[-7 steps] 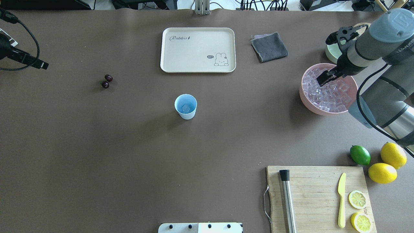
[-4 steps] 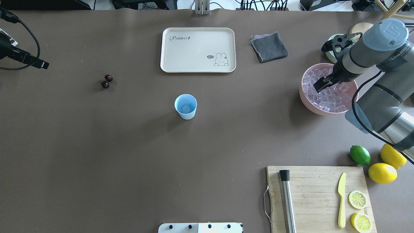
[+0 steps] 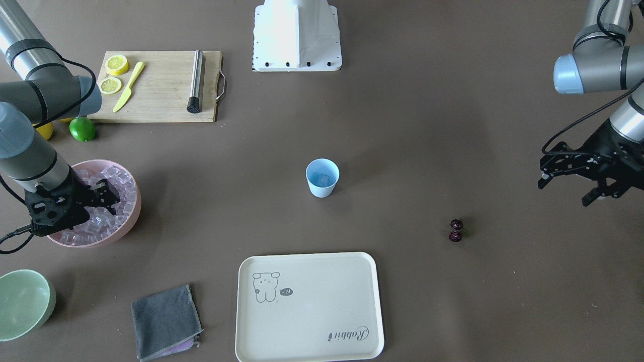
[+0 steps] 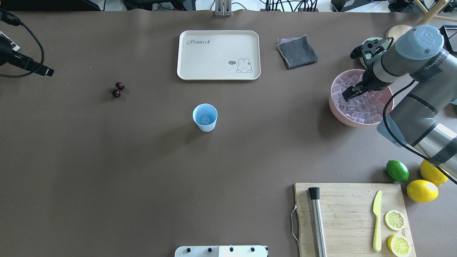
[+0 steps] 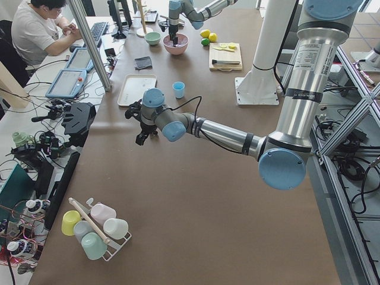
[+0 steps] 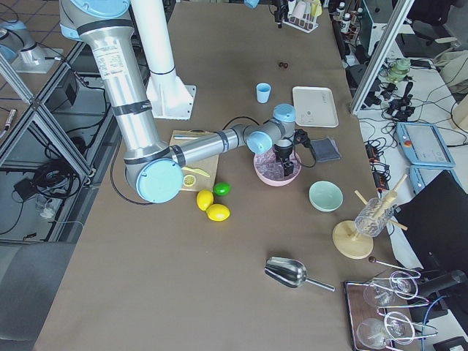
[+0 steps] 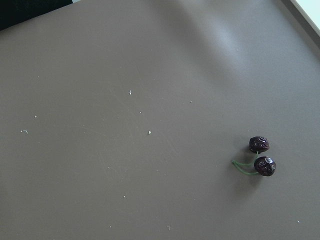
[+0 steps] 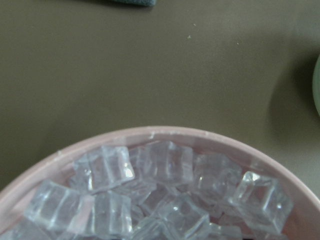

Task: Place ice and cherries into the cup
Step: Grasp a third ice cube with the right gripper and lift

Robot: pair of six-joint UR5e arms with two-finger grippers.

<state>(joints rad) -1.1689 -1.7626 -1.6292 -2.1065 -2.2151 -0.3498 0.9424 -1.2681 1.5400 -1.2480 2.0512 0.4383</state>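
The pale blue cup [image 4: 205,117] stands upright mid-table with one ice cube [image 4: 204,119] in it. A pink bowl [image 4: 334,107] at the right is heaped with ice [image 4: 364,107]. My right gripper [image 4: 348,93] is low over the bowl's left part, its tips down among the cubes [image 3: 108,196]. Its fingers are not in the right wrist view, which shows only ice [image 8: 160,200] and rim, so I cannot tell its state. The cherries [image 4: 117,90] lie on the table at the left, stem joined [image 7: 261,156]. My left gripper [image 3: 566,191] hovers open, apart from them.
A cream tray [image 4: 218,54] and a grey cloth [image 4: 297,51] lie at the far side. A cutting board [image 4: 342,217] with a knife, lemon slices and a metal tube sits near right, beside a lime [image 4: 397,170] and lemons [image 4: 422,190]. A mint bowl [image 3: 25,301] stands beyond the pink bowl.
My right gripper has come down into the pink bowl, and the bowl has shifted slightly left. The left arm, cherries and cup have not moved.
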